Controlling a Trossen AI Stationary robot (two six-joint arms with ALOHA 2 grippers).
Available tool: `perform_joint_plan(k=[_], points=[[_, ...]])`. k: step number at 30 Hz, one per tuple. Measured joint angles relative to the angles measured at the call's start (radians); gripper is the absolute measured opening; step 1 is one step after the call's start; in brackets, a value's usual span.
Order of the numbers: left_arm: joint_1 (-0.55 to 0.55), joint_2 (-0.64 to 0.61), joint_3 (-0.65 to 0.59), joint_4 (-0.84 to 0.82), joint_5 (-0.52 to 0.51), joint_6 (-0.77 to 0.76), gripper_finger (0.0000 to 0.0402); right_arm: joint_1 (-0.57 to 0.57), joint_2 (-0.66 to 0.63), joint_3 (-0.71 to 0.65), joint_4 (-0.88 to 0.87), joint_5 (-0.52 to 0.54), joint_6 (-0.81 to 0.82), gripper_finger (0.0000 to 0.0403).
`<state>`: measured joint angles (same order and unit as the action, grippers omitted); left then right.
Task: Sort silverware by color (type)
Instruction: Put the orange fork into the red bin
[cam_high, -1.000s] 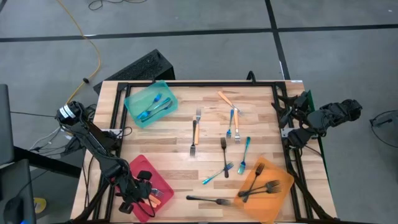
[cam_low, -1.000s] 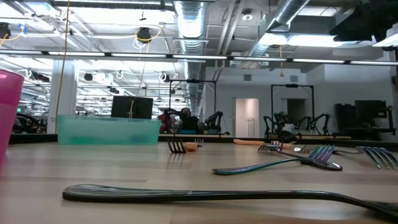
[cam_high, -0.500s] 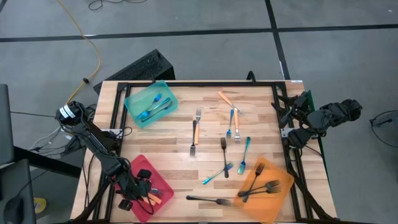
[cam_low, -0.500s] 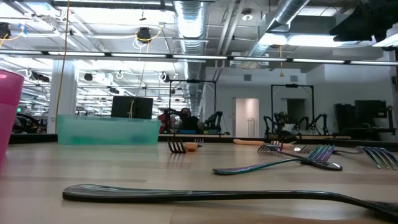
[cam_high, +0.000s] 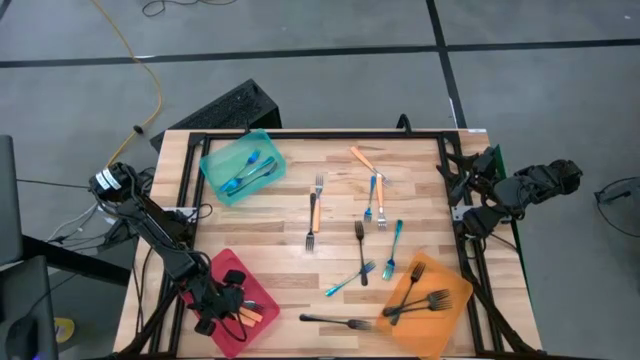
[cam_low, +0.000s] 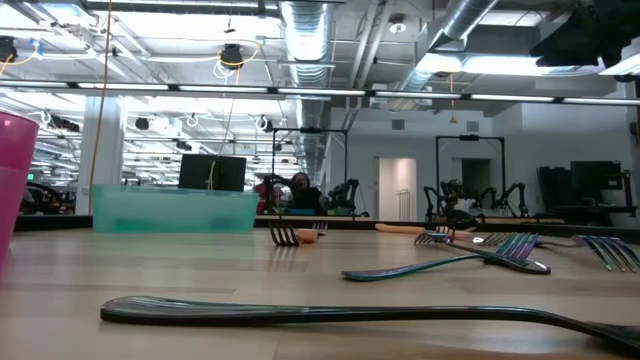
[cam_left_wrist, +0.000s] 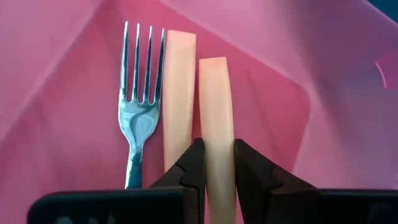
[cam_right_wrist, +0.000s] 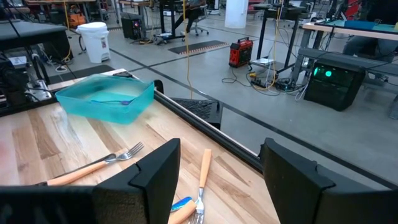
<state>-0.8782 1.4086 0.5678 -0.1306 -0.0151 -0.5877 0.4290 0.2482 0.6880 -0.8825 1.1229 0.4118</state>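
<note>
My left gripper (cam_high: 228, 312) (cam_left_wrist: 216, 152) is down in the red tray (cam_high: 262, 292) at the table's near left, shut on an orange-handled fork (cam_left_wrist: 214, 106). Beside it in the tray lie a second orange handle (cam_left_wrist: 179, 93) and a fork's metal tines (cam_left_wrist: 140, 68). Loose forks lie mid-table: orange-handled (cam_high: 314, 212), teal (cam_high: 393, 248) and black (cam_high: 360, 250). My right gripper (cam_right_wrist: 217, 174) waits open off the table's right edge (cam_high: 470, 200), with nothing between its fingers. My left gripper pinches the orange handle (cam_left_wrist: 216, 134) between its two fingertips, partway along it, with the handle's flat free end (cam_left_wrist: 212, 62) sticking out ahead. The fingers slant down from the far left and run along the handle. The gripper hides the tine end; whether the fork touches the tray floor I cannot tell.
The teal tray (cam_high: 222, 152) at the far left holds teal forks; the orange tray (cam_high: 445, 318) at the near right holds black forks. A black fork (cam_high: 335, 321) lies by the near edge. Black frame rails (cam_high: 300, 135) border the table.
My left gripper has sunk lower into the red tray, carrying the orange-handled fork with it and staying shut on it.
</note>
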Motion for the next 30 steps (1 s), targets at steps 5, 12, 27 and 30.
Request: perform_joint_plan(k=[5,12,27,30], points=[[0.0,0.0,0.0,-0.001,0.0,0.0,0.0037,0.0,0.0,0.0,0.0,0.0,0.0,0.0242],[0.003,-0.001,0.002,-0.063,0.034,-0.004,0.0037,0.0,0.0,0.0,0.0,0.0,0.0,0.0242],[0.003,-0.001,0.002,-0.14,0.073,-0.001,0.0037,0.0,0.0,0.0,0.0,0.0,0.0,0.0242],[0.003,-0.001,0.002,-0.144,0.074,0.0,0.0037,0.0,0.0,0.0,0.0,0.0,0.0,0.0242]])
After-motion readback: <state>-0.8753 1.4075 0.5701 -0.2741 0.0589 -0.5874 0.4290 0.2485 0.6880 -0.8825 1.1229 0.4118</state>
